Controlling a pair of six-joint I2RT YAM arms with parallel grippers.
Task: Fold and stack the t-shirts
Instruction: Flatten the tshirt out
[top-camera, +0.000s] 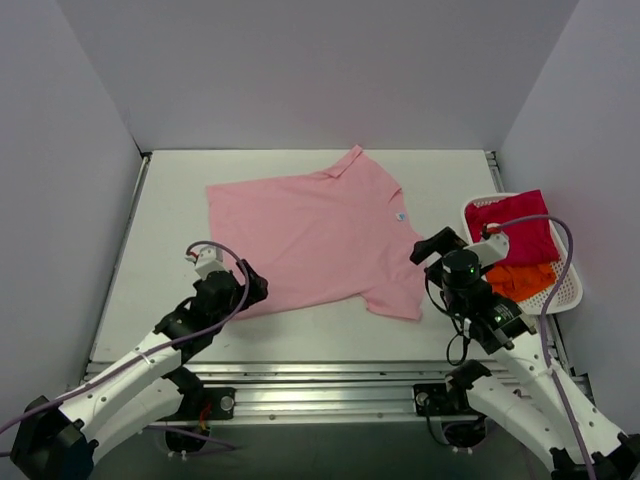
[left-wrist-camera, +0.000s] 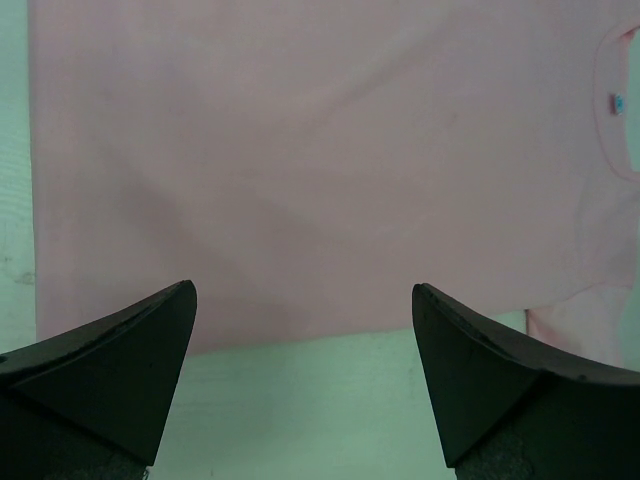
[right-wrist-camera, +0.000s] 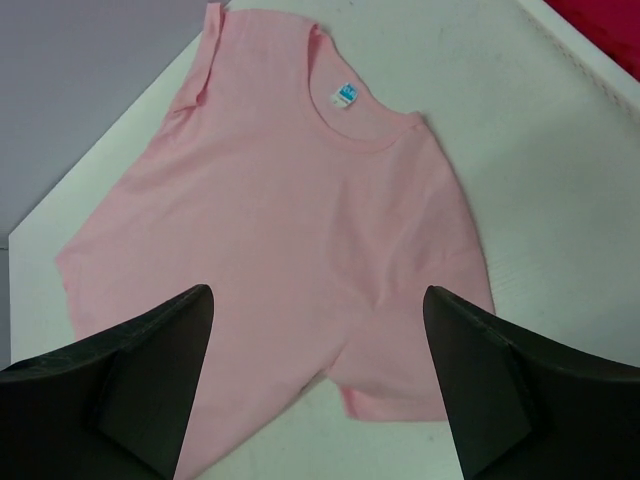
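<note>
A light pink t-shirt (top-camera: 320, 235) lies spread flat on the white table, collar toward the right. It also shows in the left wrist view (left-wrist-camera: 320, 170) and the right wrist view (right-wrist-camera: 290, 230). My left gripper (top-camera: 252, 290) is open and empty, hovering at the shirt's near left hem. My right gripper (top-camera: 432, 248) is open and empty, just right of the near sleeve (right-wrist-camera: 420, 370). A magenta-red t-shirt (top-camera: 515, 230) and an orange t-shirt (top-camera: 522, 280) lie in a white basket (top-camera: 572, 290) at the right.
Grey walls close the table on the left, back and right. The metal rail (top-camera: 320, 375) of the table's front edge runs between the two arm bases. The basket stands close beside the right arm.
</note>
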